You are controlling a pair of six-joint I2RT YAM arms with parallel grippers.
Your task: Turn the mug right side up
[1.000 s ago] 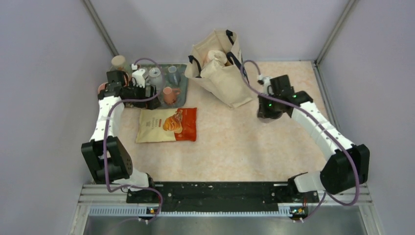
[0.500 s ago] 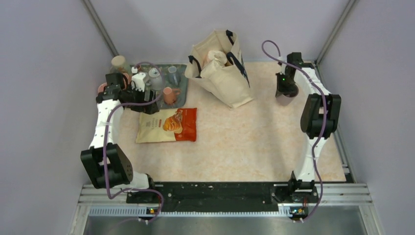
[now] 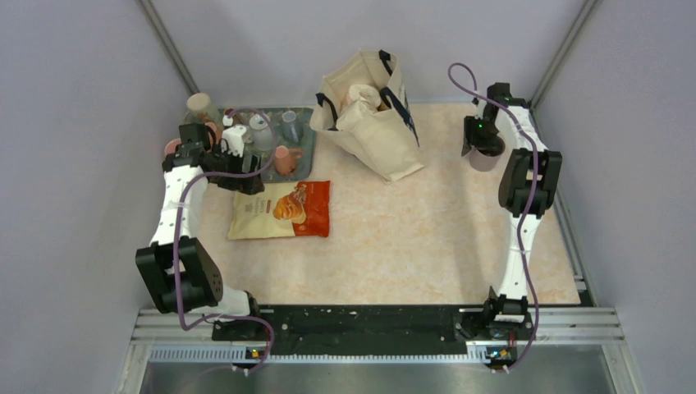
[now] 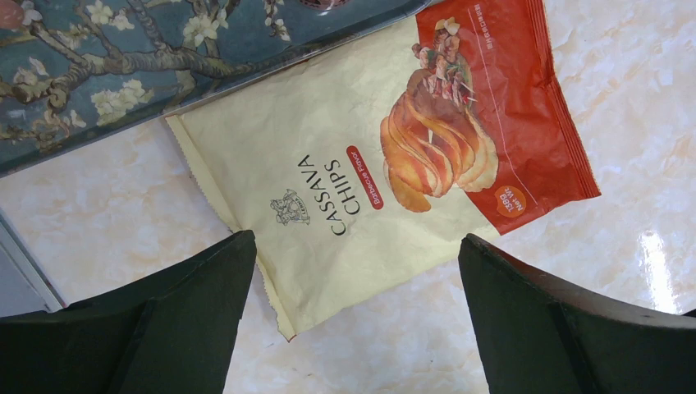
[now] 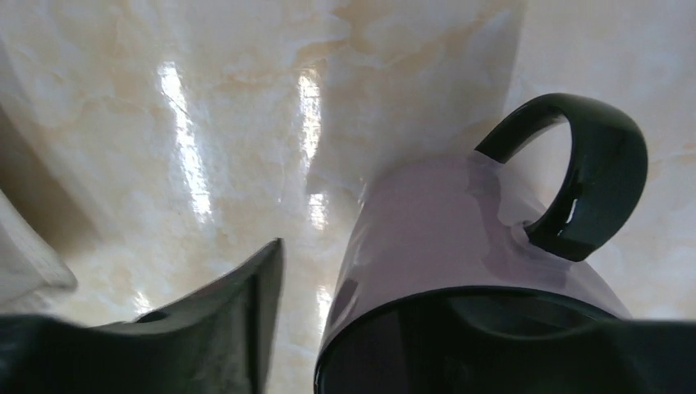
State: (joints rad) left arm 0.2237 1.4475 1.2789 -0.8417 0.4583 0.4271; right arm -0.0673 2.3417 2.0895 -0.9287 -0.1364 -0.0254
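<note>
The mug (image 5: 443,238) runs off the bottom edge, its opening apparently blurred.

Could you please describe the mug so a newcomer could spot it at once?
At the table's far right corner, right of the tote bag, the mug stands under the right tool. It alone is pale lilac with a glossy black handle.

- The left arm (image 3: 175,213) rises from its base at the near left and runs up the left side toward the far left, with its wrist bent in to the right.
- The left gripper (image 4: 354,246) points downward, its jaws spread wide with nothing between them.
- The right arm (image 3: 519,238) stands tall from its base at the near right, its elbow high and its forearm reaching into the far right corner.
- The right gripper (image 3: 480,144) points down with its jaws parted. One finger (image 5: 238,312) shows at the left of the wrist view, and the other is mostly hidden at the bottom edge.
</note>
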